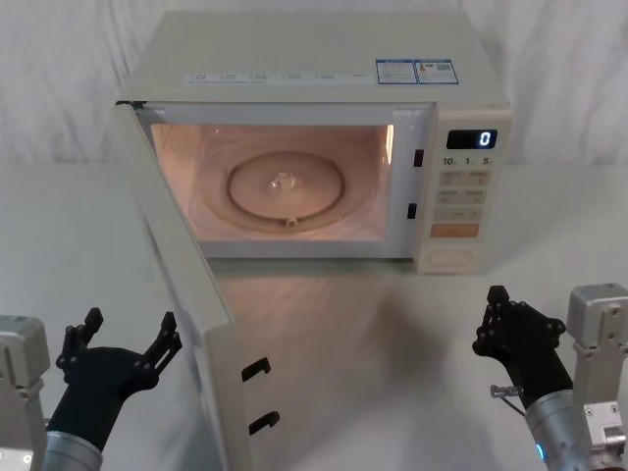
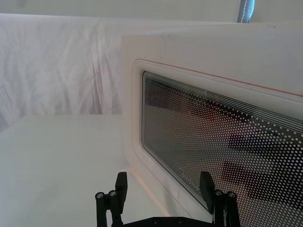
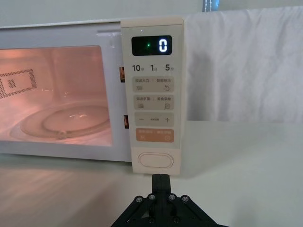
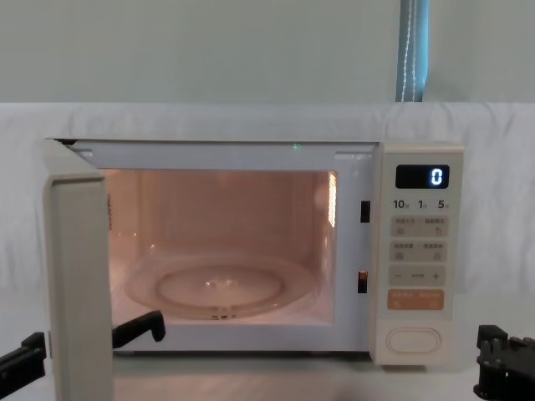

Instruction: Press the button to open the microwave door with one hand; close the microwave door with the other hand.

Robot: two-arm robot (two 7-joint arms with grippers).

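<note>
Microwave door (image 1: 186, 294) swung open; button (image 1: 452, 258) step judged done. Left gripper (image 1: 123, 343), fingers spread, positioned beside door for closing push; right gripper (image 1: 496, 319) pinched closed, empty.

Microwave door (image 1: 186, 294) swung out at left, button (image 1: 453, 258) low at right, left hand (image 1: 123, 345) just beside door
</note>
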